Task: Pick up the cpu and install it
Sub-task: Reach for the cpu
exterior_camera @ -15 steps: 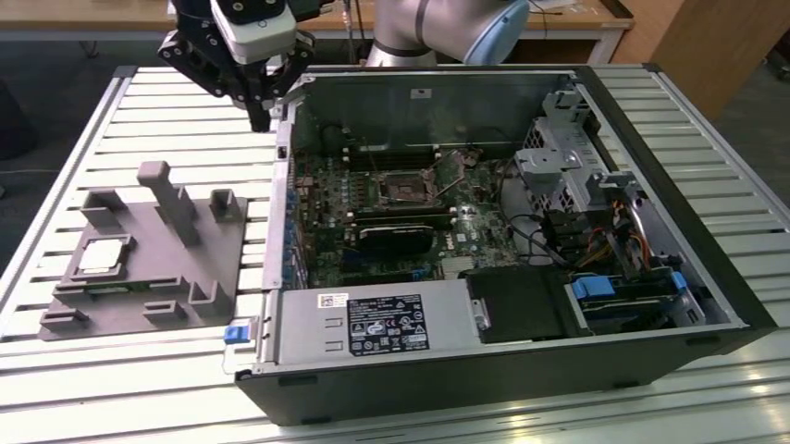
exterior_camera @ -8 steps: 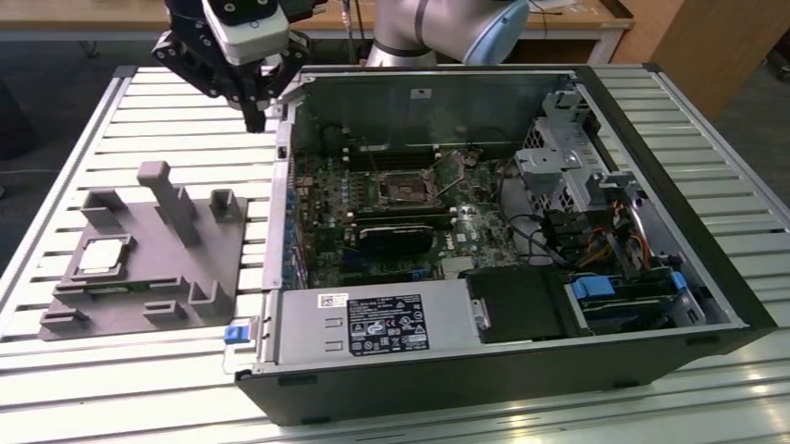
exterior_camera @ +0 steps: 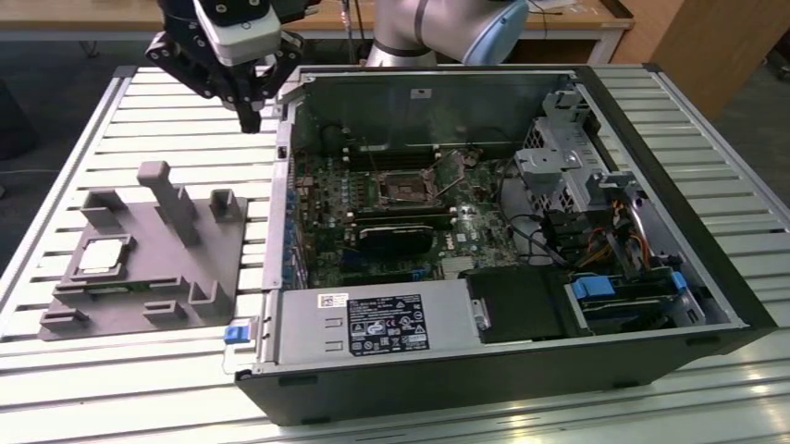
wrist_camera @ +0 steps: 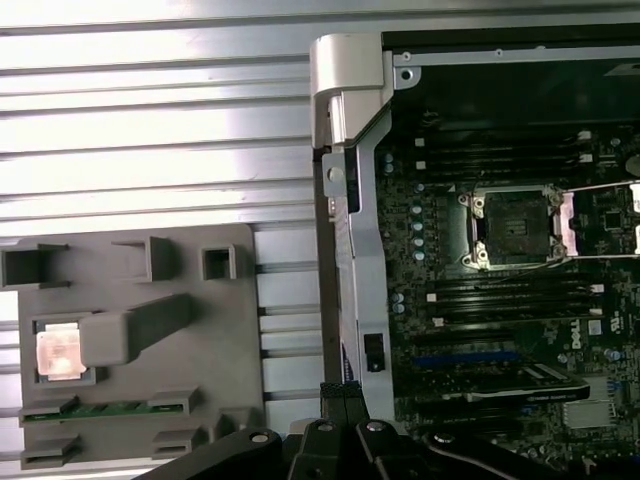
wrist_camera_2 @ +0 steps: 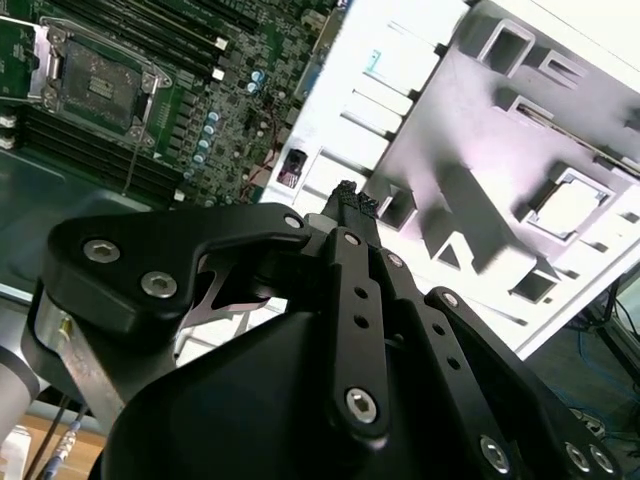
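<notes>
The hand [exterior_camera: 252,118] hangs over the tabletop [exterior_camera: 99,148] beside the case's [exterior_camera: 494,388] corner, fingers pressed together on nothing. The cpu [exterior_camera: 105,256] lies flat in a tray [exterior_camera: 185,268] pocket near the tabletop's edge at the exterior view's left, well apart from the hand.

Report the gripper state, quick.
Gripper: shut, holding nothing. The cpu lies in the grey tray.
</notes>
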{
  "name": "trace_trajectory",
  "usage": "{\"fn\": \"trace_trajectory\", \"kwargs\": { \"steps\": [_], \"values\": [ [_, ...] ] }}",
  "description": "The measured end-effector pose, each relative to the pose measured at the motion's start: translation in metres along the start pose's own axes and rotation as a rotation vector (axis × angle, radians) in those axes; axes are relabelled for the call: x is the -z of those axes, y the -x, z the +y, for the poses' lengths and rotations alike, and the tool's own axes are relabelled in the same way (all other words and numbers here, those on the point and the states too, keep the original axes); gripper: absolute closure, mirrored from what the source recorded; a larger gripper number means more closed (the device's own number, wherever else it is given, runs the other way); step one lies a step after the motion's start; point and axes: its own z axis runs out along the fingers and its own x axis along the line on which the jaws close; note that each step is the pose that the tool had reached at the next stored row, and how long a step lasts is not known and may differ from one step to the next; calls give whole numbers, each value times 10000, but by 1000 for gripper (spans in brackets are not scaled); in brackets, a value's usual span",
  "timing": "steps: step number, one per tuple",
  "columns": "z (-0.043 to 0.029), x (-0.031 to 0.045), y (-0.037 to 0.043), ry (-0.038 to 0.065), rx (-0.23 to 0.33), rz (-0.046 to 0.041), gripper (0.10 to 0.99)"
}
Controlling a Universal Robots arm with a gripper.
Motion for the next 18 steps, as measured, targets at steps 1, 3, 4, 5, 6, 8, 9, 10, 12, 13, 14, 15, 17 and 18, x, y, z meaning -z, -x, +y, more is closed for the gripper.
{"fn": "trace_trajectory", "kwargs": {
  "steps": [1,3,4,5,6,8,9,10,12,13,14,15,17,18],
  "values": [
    [0,0,-6,0,0,0,980],
    [-1,-1,-17,0,0,0,980],
    [-2,-2,-22,-1,0,0,980],
    [-2,-3,-28,0,0,0,980],
    [-3,-3,-34,0,0,0,980],
    [-4,-4,-46,0,-1,-1,980],
    [-4,-4,-51,-1,0,0,980],
    [-5,-4,-58,-1,0,1,980],
    [-5,-6,-69,-1,0,1,980],
    [-6,-6,-75,-1,-1,0,980],
    [-6,-7,-81,0,0,0,980],
    [-7,-7,-86,0,0,0,980],
    [-8,-9,-98,0,-1,0,980],
    [-8,-9,-104,0,-1,0,980]
  ]
}}
